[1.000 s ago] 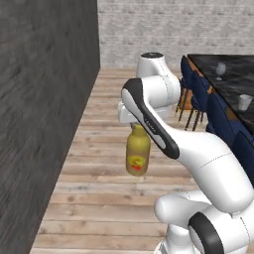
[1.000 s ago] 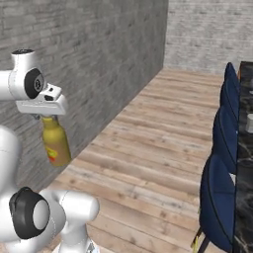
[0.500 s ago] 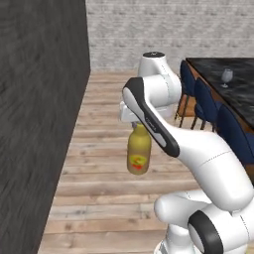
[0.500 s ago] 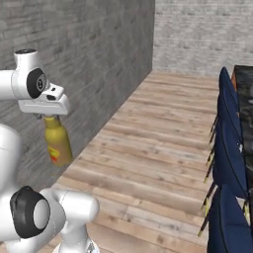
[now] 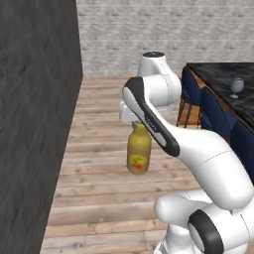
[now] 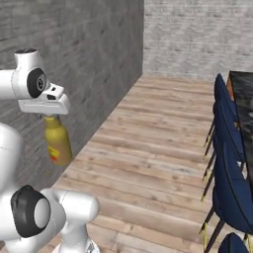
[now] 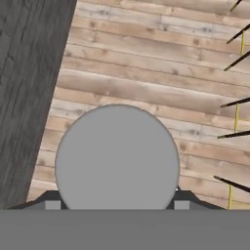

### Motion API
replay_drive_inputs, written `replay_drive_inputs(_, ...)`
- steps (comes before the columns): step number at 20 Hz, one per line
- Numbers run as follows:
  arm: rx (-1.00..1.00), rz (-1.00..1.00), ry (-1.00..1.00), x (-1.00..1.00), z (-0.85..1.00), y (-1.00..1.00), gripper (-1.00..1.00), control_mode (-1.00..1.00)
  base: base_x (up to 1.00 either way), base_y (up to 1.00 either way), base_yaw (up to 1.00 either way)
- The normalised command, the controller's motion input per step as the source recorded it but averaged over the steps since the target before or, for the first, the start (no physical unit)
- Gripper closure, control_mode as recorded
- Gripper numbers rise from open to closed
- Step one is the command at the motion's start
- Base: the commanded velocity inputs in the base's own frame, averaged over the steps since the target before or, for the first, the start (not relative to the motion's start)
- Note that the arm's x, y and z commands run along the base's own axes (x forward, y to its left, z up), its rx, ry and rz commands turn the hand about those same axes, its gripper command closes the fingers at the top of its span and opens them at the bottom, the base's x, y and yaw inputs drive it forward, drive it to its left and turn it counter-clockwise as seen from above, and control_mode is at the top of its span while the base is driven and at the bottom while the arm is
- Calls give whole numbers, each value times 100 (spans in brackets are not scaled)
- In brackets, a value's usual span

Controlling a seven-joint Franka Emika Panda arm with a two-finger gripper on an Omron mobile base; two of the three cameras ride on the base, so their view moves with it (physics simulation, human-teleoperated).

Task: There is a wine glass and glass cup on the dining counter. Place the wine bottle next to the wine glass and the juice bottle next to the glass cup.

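My gripper is shut on the neck of the juice bottle, a stout yellow bottle with a red-and-yellow label that hangs upright above the wood floor. From the right, the gripper and the bottle appear at the left, near the dark wall. The bottle's round grey cap sits between the fingertips in the hand view. The wine glass stands on the black dining counter far to the right. The glass cup and the wine bottle are out of view.
Blue stools line the counter's near side, and show again from the right. A dark grey wall runs along the left. Open plank floor lies between wall and stools, with a brick wall at the back.
The whole picture has shifted, so the base has moved: the dark wall takes up less of the left and the counter sits further right. The bottle stays held in the same pose.
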Motion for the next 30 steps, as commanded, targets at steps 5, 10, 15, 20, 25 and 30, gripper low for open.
replay_drive_inputs(5, 0, 0, 0, 0, 0, 0, 100, 100, 66, 23, -36)
replay_drive_inputs(10, 0, 0, 0, 0, 0, 0, 100, 100, 58, 25, -45)
replay_drive_inputs(15, 0, 0, 0, 0, 0, 0, 100, 100, 56, 26, -47)
replay_drive_inputs(20, 0, 0, 0, 0, 0, 0, 100, 100, 55, 31, -48)
replay_drive_inputs(25, 0, 0, 0, 0, 0, 0, 100, 100, 47, 36, -55)
replay_drive_inputs(30, 0, 0, 0, 0, 0, 0, 100, 100, 40, 47, -43)
